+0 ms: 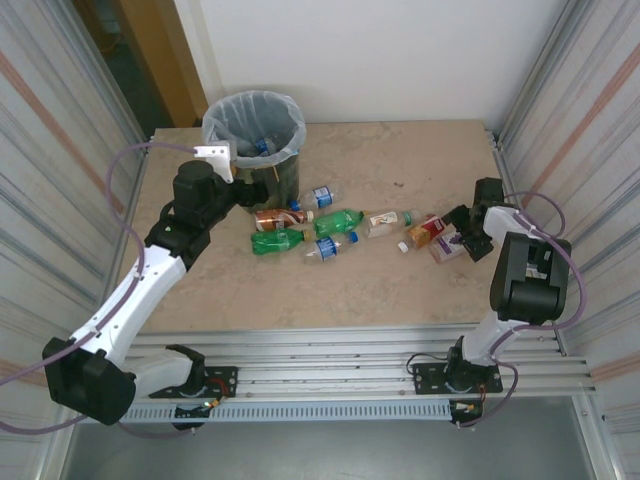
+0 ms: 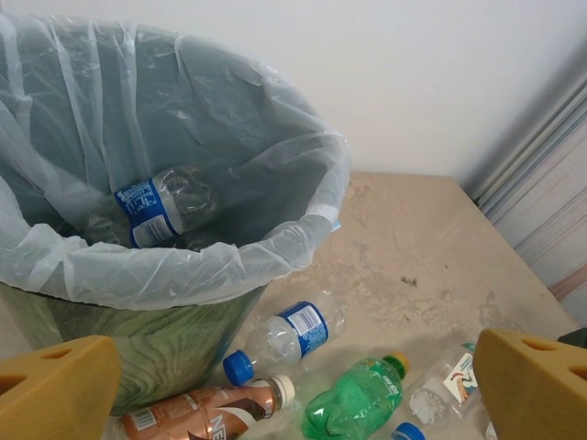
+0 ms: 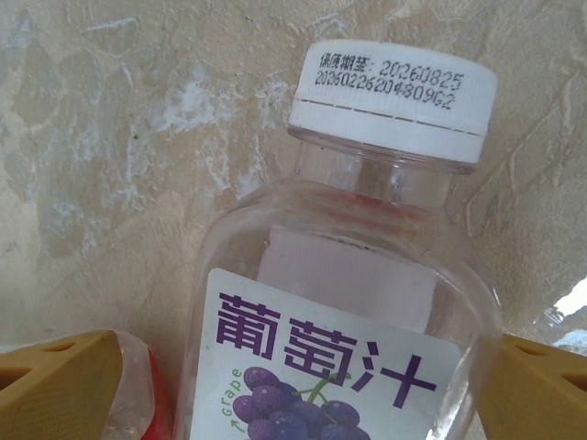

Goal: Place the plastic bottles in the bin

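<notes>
left gripper (image 2: 293, 394) hangs apart and empty by the bin (image 2: 183, 271). right gripper (image 3: 293, 385) is apart around the grape bottle (image 3: 348, 302); next it must close and lift.

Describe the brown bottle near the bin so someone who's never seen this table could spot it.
Find the tall dark bin with the pale bag liner at the table's far left. The brown bottle lies on its side at the bin's base. Beside it lie a green bottle and a clear bottle; it alone is brown-orange with a whitish cap.
</notes>
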You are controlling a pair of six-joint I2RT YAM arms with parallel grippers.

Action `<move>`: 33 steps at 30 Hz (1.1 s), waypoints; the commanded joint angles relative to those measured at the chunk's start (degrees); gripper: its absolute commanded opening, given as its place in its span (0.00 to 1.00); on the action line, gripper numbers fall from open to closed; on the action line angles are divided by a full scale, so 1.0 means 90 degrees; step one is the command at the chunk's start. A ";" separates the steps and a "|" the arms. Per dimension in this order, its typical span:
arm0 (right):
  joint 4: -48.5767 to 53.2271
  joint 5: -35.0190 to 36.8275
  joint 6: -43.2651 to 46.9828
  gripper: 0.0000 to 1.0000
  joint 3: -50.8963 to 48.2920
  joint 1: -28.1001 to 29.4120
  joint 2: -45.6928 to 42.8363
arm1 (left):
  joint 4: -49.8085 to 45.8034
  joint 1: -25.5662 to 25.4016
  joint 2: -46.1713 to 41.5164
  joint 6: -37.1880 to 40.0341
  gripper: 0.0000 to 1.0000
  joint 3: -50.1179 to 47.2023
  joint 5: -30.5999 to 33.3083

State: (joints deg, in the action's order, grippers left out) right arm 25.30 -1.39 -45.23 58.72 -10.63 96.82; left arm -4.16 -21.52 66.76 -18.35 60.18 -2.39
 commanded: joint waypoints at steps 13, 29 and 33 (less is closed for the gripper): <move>0.0119 0.0046 0.0309 0.90 -0.0553 0.0101 -0.0114 | 0.0211 -0.0051 0.0049 -0.0169 0.99 -0.0088 -0.0125; -0.0042 -0.0044 0.0278 0.83 -0.1063 0.0204 -0.0379 | 0.0229 -0.0051 0.0014 -0.0207 0.99 -0.0130 -0.0125; 0.0048 0.0046 0.0285 0.83 -0.1143 0.0339 -0.0522 | 0.0243 -0.0050 0.0016 -0.0215 0.99 -0.0126 -0.0134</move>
State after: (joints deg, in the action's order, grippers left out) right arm 20.95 0.12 -42.81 50.33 -8.82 93.23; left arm -3.16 -21.52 67.09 -19.59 59.44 -3.33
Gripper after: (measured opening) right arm 0.832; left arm 0.986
